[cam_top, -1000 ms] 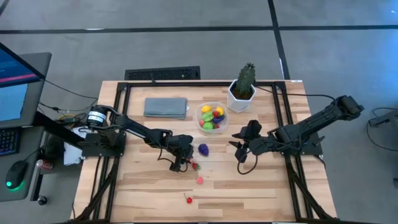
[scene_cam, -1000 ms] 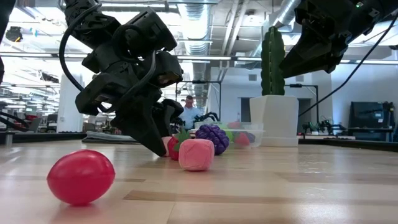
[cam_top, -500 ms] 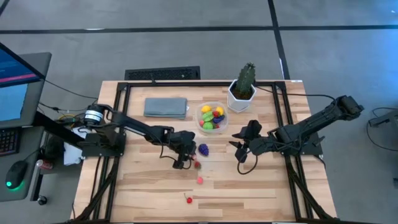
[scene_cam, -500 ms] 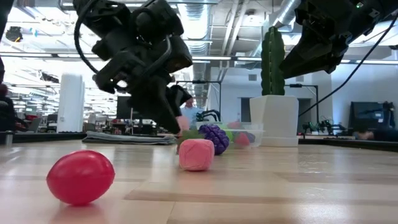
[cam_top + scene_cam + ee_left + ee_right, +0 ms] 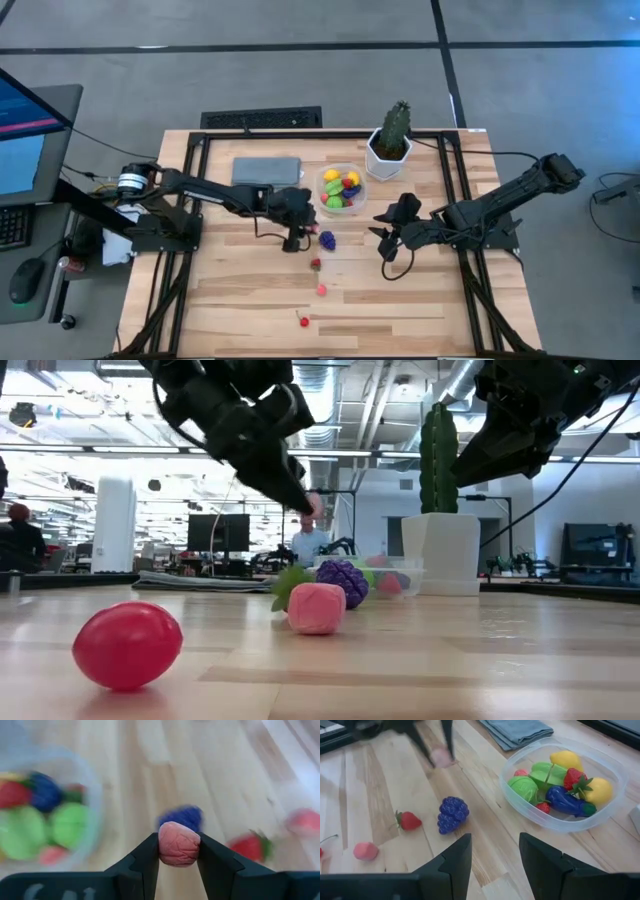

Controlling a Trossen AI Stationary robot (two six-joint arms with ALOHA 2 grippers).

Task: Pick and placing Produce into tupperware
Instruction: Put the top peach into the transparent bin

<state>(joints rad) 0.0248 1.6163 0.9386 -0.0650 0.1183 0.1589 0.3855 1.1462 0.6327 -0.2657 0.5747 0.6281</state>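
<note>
Right now my left gripper [image 5: 179, 851] is pinched shut on a small pink fruit [image 5: 179, 843], raised off the table just beside the clear tub [image 5: 341, 187]. That tub holds yellow, green, red and purple toy pieces [image 5: 555, 782]. Near the tub lie the purple grapes [image 5: 327, 240]; the strawberry [image 5: 315, 264] lies beyond them, with more pink and red pieces farther out. My right gripper [image 5: 495, 852] waits near the tub, fingers parted, holding nothing.

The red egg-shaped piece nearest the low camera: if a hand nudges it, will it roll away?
Probably yes. The red egg-shaped piece looks smooth and rounded, resting on a small patch of the flat table, so a side push would likely send it rolling in a curve. It looks like light plastic, probably slippery to pinch.
</note>
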